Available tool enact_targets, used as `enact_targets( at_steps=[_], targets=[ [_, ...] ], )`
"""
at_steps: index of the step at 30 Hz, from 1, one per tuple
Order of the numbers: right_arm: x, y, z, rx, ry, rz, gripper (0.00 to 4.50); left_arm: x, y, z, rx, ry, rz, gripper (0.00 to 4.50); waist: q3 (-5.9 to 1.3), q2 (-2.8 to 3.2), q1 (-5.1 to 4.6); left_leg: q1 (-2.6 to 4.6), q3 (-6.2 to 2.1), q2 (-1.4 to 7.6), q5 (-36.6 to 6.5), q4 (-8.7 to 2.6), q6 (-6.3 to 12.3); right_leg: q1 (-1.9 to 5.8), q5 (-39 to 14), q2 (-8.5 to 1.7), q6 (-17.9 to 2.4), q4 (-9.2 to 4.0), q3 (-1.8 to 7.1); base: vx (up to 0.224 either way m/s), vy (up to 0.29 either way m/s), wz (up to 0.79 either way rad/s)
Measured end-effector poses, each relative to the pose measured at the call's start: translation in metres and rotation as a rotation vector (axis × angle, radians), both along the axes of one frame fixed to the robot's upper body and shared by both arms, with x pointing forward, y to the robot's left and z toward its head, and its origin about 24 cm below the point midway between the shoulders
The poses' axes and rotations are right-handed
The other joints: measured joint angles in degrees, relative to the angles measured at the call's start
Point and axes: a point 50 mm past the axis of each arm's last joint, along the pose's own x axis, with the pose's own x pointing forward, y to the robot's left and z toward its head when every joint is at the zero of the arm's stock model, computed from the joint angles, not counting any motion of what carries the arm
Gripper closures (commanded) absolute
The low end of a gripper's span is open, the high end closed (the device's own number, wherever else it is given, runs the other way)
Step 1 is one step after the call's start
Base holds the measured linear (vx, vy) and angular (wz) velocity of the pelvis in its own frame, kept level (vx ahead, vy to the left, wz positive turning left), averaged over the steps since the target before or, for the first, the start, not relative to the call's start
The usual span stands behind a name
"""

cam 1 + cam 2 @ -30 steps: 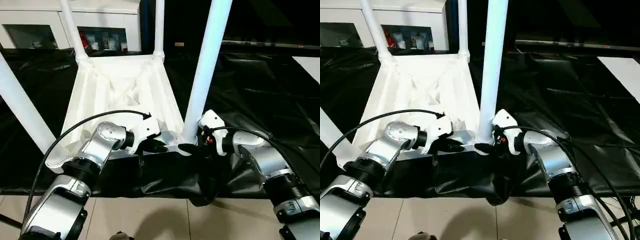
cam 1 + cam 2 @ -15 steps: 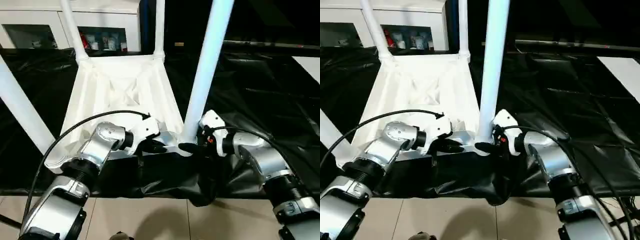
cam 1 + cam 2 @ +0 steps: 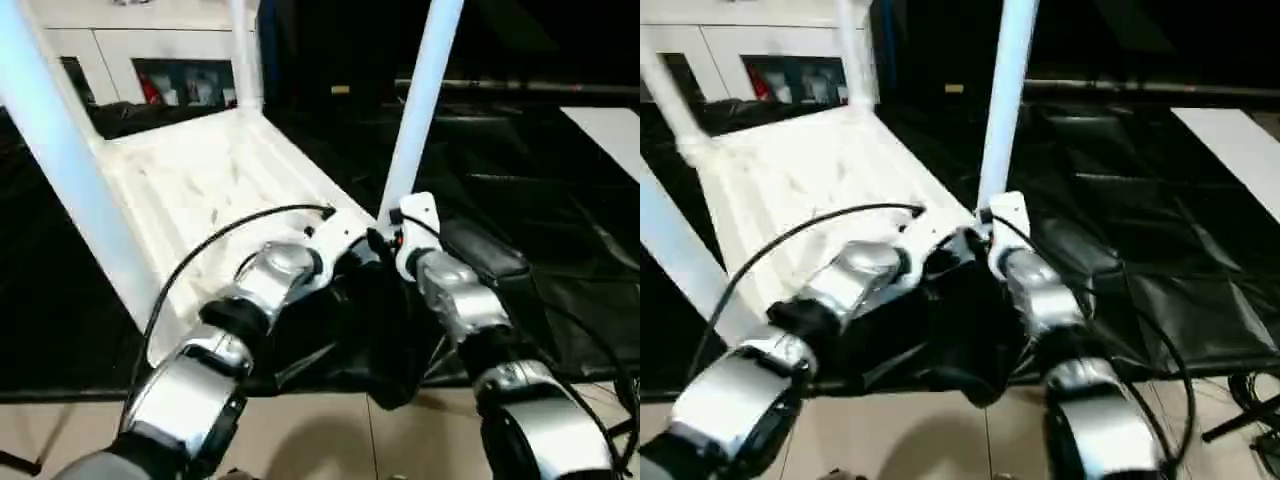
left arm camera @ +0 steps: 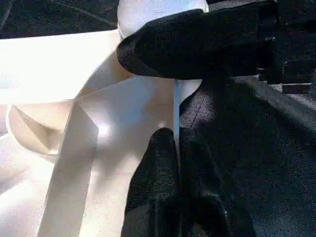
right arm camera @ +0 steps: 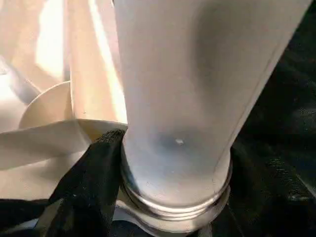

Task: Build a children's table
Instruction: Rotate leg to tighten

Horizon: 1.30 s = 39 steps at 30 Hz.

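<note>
Your tabletop point(image 3: 215, 185) lies upside down on the black sheet point(image 3: 520, 180), ribbed underside up, tilted across the head views with its near corner between your two arms. Legs stand up from its corner sockets: one thick and close on your left point(image 3: 70, 170), one at the far corner point(image 3: 245, 50), and the near-right leg point(image 3: 420, 100) rising just beyond your wrists.

Your left gripper point(image 4: 177, 163) has its two black fingers pressed together on the thin upright edge of the tabletop's rim, which runs straight into the line where the fingers meet. It sits at that near corner, right beside the base of the near-right leg.

Your right gripper point(image 5: 173, 192) is at the flared foot of that same leg. Its jaws are partly closed, one black finger point(image 5: 89, 182) on one side of the leg's base and the other point(image 5: 276, 187) on the opposite side, both hugging the collar where the leg enters its socket. In the left wrist view you see one of these right fingers point(image 4: 197, 42) lying across the leg's base, just above your left fingertips.

A white cabinet point(image 3: 150, 60) with glass doors stands behind the sheet, and pale floor tiles point(image 3: 330, 440) show below your forearms
</note>
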Motion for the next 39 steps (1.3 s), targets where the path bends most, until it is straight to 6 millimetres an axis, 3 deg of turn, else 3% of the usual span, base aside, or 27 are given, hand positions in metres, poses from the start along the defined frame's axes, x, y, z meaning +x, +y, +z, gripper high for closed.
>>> enact_targets(
  at_steps=[2, 3, 9, 12, 17, 22, 25, 30, 39],
  targets=[
    [0.000, 0.001, 0.000, 0.003, -0.001, -0.004, 1.76, 0.000, 0.000, 0.000, 0.002, -0.002, 0.002, 4.50, 0.00, 0.00, -0.03, 0.00, 0.03, 0.00, 0.0, 0.00, 0.00, 0.00, 0.0, 0.00, 0.0, -0.01, 0.01, 0.000, 0.000, 0.00],
    [0.001, 0.001, 0.000, 0.008, -0.002, -0.006, 1.20, 0.000, 0.000, 0.000, 0.003, -0.003, 0.004, 4.50, 0.00, 0.00, -0.05, 0.00, 0.04, 0.00, 0.0, 0.00, 0.00, 0.00, 0.0, 0.00, 0.0, -0.01, 0.01, 0.000, 0.000, 0.00],
    [0.001, -0.001, 0.000, 0.027, -0.016, 0.037, 0.66, 0.001, 0.005, 0.000, 0.008, -0.012, -0.010, 4.50, 0.06, -0.10, -0.39, -0.01, 0.02, 0.02, 0.0, -0.04, 0.00, -0.05, 0.0, 0.00, 0.0, -0.01, -0.04, 0.000, 0.000, 0.00],
    [0.000, -0.006, 0.001, 0.024, -0.014, 0.106, 0.66, 0.002, 0.012, 0.001, 0.011, -0.014, -0.042, 4.50, 0.07, -0.10, -0.47, -0.05, 0.02, 0.02, 0.0, -0.10, 0.00, -0.09, 0.0, 0.01, 0.0, -0.01, -0.06, 0.000, 0.000, 0.00],
    [-0.005, -0.022, 0.011, -0.004, -0.045, 0.285, 0.66, 0.001, 0.026, 0.002, 0.013, -0.006, -0.111, 4.50, 0.07, -0.11, 0.18, -0.13, 0.06, 0.04, 0.0, -0.13, 0.00, -0.12, 0.0, 0.03, 0.0, -0.04, -0.11, 0.000, 0.000, 0.00],
    [-0.031, -0.046, 0.011, -0.070, -0.022, 0.559, 0.66, -0.010, 0.046, 0.002, 0.026, 0.005, -0.280, 4.50, 0.04, -0.07, 0.74, -0.13, 0.08, 0.05, 0.0, -0.17, 0.01, 0.03, 0.0, 0.03, 0.0, -0.40, -0.12, 0.000, 0.000, 0.00],
    [-0.040, -0.049, 0.008, -0.073, 0.006, 0.643, 0.66, -0.018, 0.056, 0.004, 0.025, 0.034, -0.395, 4.50, 0.05, -0.06, 0.80, -0.15, 0.13, 0.05, 0.0, -0.16, 0.01, 0.03, 0.0, 0.02, 0.0, -0.44, -0.08, 0.000, 0.000, 0.00],
    [-0.045, -0.043, 0.017, -0.075, -0.005, 0.750, 0.66, -0.027, 0.051, 0.005, 0.014, 0.074, -0.500, 4.50, 0.05, -0.06, 2.24, -0.19, 0.24, 0.05, 0.0, -0.10, 0.03, 0.05, 0.0, -0.03, 0.0, -0.49, -0.06, 0.000, 0.000, 0.00],
    [-0.048, -0.042, 0.015, -0.071, 0.033, 0.795, 0.66, -0.030, 0.054, 0.006, 0.016, 0.076, -0.505, 4.50, 0.05, -0.07, 2.12, -0.17, 0.26, 0.07, 0.0, -0.10, 0.02, 0.04, 0.0, -0.01, 0.0, -0.49, -0.05, 0.000, 0.000, 0.00]
  ],
)
